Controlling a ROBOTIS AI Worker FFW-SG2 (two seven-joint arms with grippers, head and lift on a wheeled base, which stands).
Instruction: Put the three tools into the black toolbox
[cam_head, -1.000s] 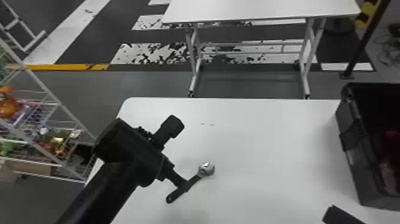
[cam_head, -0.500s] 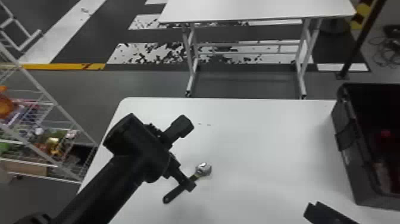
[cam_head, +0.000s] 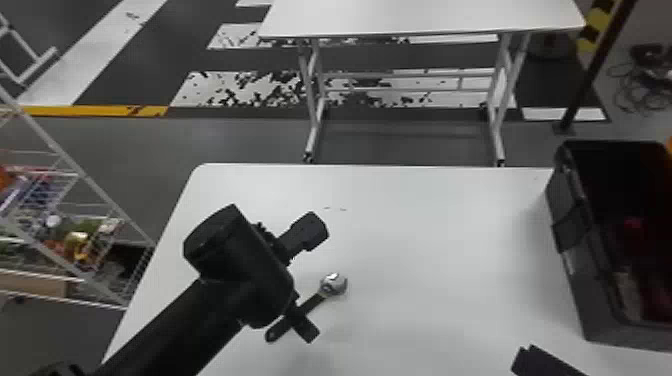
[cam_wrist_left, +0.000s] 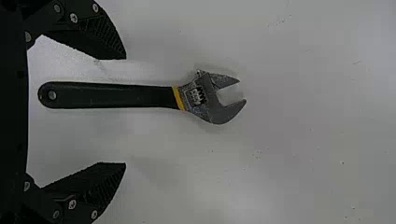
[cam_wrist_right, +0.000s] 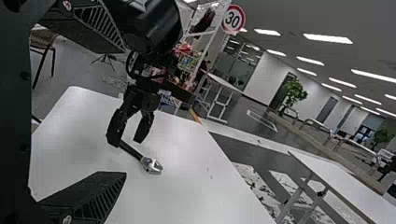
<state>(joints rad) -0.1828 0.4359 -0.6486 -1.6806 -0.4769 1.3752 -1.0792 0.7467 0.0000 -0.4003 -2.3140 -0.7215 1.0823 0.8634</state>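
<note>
Wrench (cam_wrist_left: 126, 95) lies under the down-angled left end effector (cam_head: 315, 282); right end effector (cam_head: 540, 362) also spread wide, both empty.

Right wrist cam, I read "30": black digits on the white face of a round sign (cam_wrist_right: 233, 19) with a red rim. I see it tilted, can't tell its mount.

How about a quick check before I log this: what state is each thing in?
Wrench: flat on the white table, jaw open, not gripped.
Left gripper: open, fingers either side of the handle, not touching.
Right gripper: open, holding nothing.
Black toolbox: open at the top, something red inside.
</note>
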